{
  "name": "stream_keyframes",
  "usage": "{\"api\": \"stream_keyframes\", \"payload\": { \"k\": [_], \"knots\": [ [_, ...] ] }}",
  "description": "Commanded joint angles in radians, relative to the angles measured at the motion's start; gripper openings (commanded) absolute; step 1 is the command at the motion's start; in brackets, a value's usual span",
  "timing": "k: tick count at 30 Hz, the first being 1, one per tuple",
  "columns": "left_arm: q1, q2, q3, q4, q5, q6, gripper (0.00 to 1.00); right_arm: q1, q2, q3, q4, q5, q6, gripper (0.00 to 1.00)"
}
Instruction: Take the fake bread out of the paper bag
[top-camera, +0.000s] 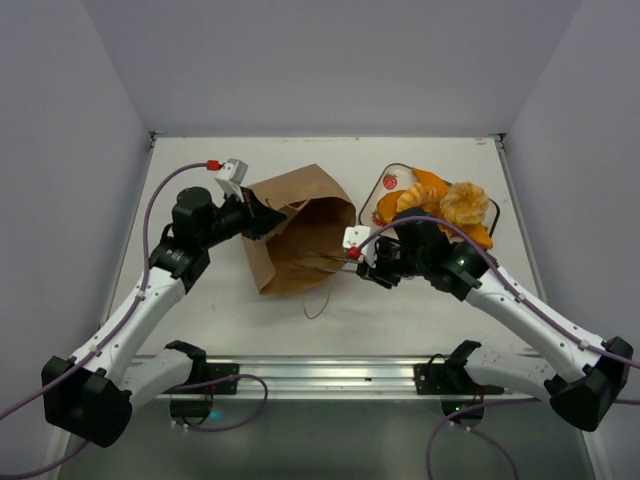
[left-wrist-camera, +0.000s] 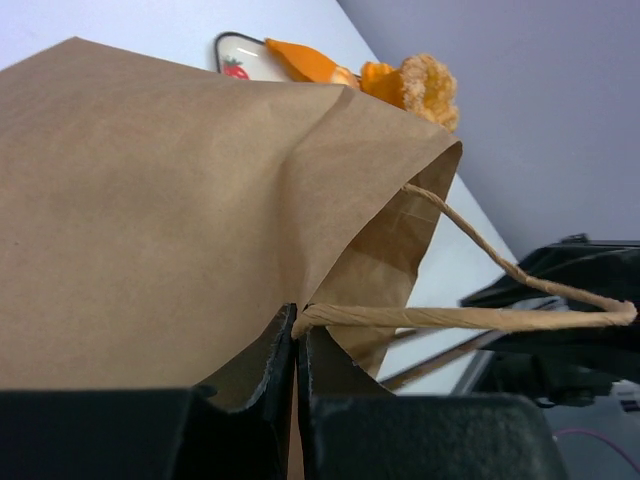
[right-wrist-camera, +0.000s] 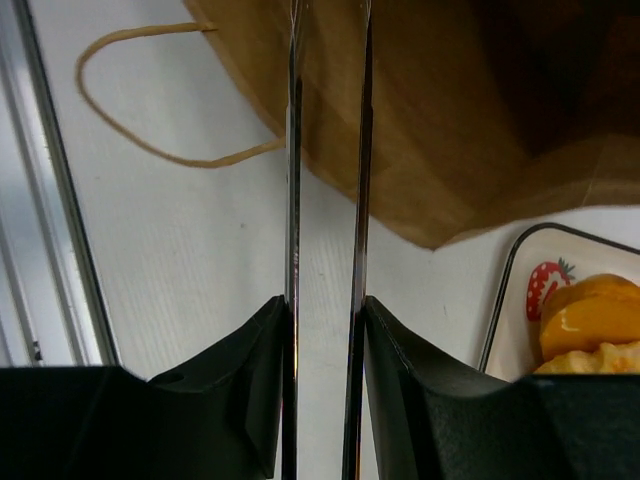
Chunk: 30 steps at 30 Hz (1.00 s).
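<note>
While the left gripper was clenched on the rim of the paper bag, holding its mouth open, the right gripper hovered just beside that open end, its jaws a narrow slit apart with metal tongs held between them. Fake bread lay heaped on the tray right of the bag, and whether any was inside, I couldn't tell. The next move, likely, was to reach in and check. Both arms stretched low, forearms angled inward toward the bag.
</note>
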Motion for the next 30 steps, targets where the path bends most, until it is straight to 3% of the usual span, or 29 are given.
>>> {"api": "stream_keyframes", "payload": {
  "k": [1, 8, 18, 30],
  "knots": [
    [-0.087, 0.020, -0.012, 0.152, -0.061, -0.134, 0.06, 0.052, 0.055, 0.048, 0.099, 0.205, 0.046, 0.37],
    [-0.142, 0.038, -0.083, 0.312, -0.142, -0.250, 0.06, 0.109, 0.107, -0.014, 0.233, 0.364, 0.078, 0.38],
    [-0.202, 0.046, -0.107, 0.385, -0.185, -0.278, 0.06, 0.136, 0.277, 0.059, 0.273, 0.406, 0.241, 0.40],
    [-0.250, 0.023, -0.232, 0.525, -0.245, -0.352, 0.06, 0.136, 0.213, -0.104, 0.466, 0.440, 0.388, 0.42]
  ]
}}
